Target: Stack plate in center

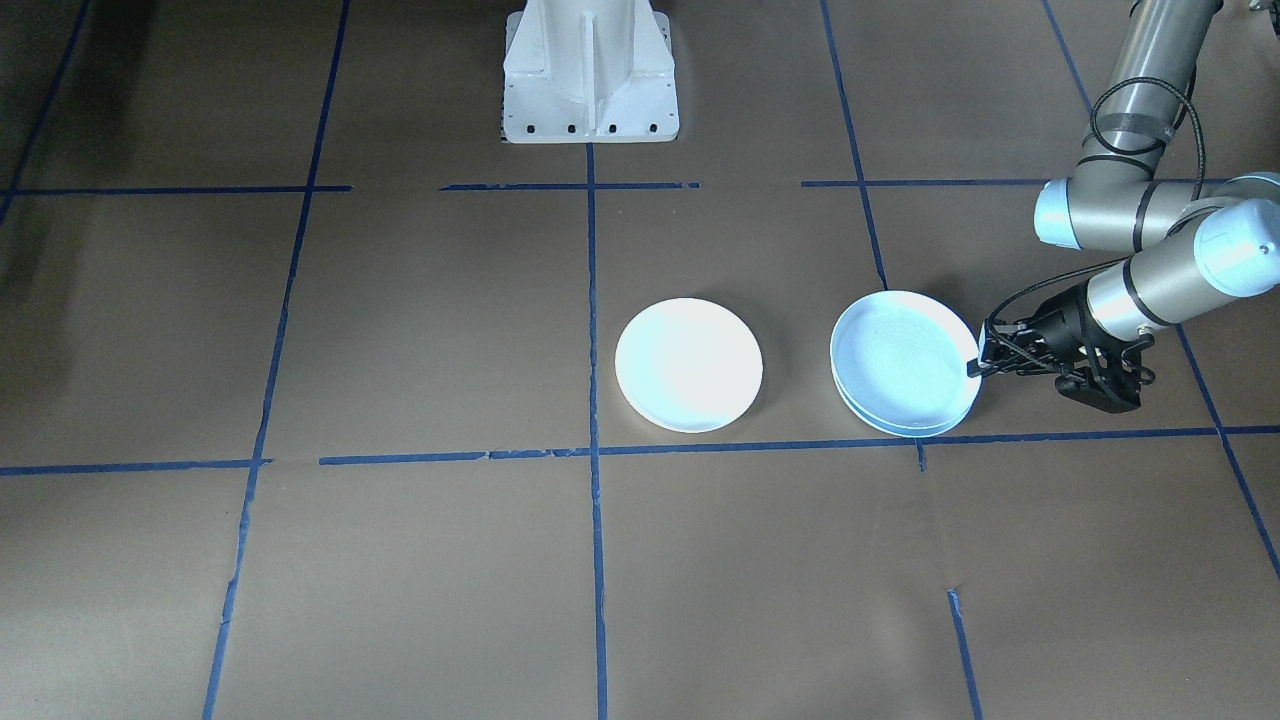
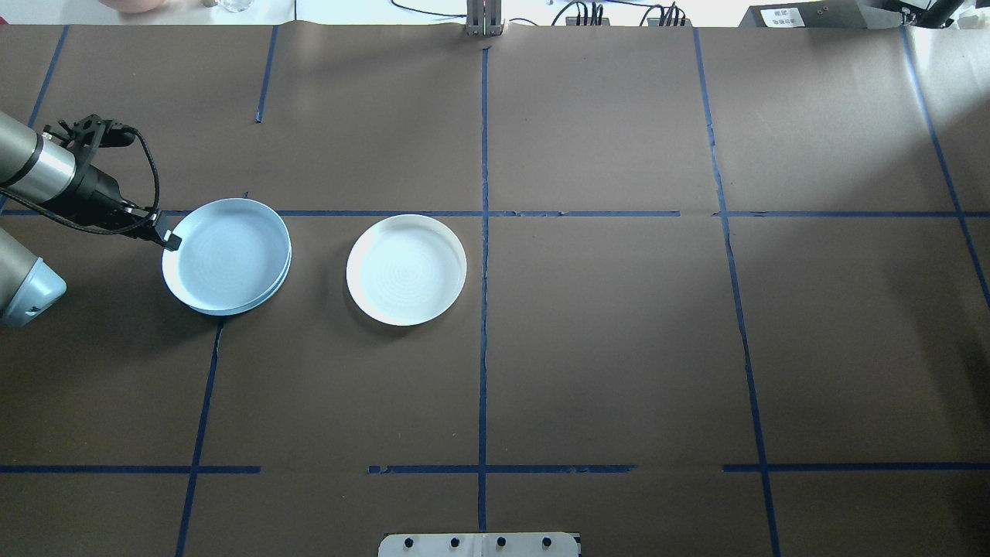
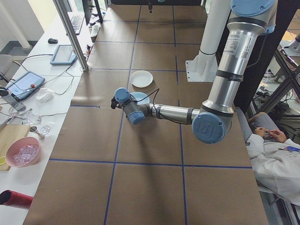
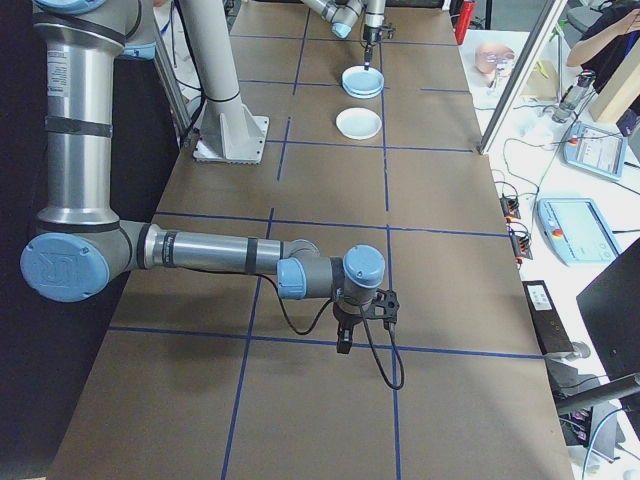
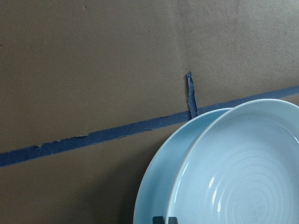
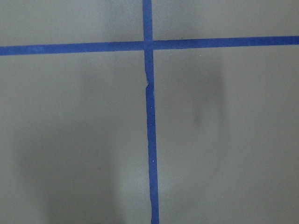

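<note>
Gripped by the left gripper (image 2: 168,240) at its rim: a pale-blue plate (image 2: 224,254), tilted atop its twin (image 2: 280,280). Beside them, apart: white plate (image 2: 406,268). Right gripper (image 4: 343,345) far off; opening impossible to tell.

Pale-blue plate (image 5: 243,172) stacked on another; blue tape (image 5: 93,137) behind.
</note>
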Robot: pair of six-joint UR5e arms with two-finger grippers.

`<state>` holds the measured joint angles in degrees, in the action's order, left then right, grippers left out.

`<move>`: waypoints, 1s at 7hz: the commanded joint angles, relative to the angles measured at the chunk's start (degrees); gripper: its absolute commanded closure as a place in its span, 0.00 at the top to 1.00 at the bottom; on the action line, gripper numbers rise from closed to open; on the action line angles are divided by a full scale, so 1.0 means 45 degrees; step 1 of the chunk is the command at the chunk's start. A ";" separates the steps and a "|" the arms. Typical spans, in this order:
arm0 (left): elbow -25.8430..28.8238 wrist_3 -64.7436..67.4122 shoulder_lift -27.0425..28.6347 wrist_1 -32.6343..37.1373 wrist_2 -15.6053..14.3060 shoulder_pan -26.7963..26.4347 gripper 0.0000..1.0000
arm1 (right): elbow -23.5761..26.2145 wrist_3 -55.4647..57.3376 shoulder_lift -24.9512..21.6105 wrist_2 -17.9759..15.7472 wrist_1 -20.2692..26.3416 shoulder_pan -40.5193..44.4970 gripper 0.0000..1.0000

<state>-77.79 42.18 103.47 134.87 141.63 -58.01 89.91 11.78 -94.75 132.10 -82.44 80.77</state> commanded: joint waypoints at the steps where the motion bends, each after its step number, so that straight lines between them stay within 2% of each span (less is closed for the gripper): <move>1: -0.0271 -0.0076 -0.0260 -0.0186 -0.0068 0.0019 0.00 | 0.0000 0.0000 0.0000 0.0000 0.0000 0.0000 1.00; 7: -0.0193 -0.0038 -0.0279 -0.0206 -0.0068 -0.0137 0.00 | 0.0000 0.0000 0.0000 0.0000 0.0000 0.0000 1.00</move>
<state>-78.64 41.88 102.18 133.95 141.26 -58.50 89.91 11.78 -94.75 132.10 -82.44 80.77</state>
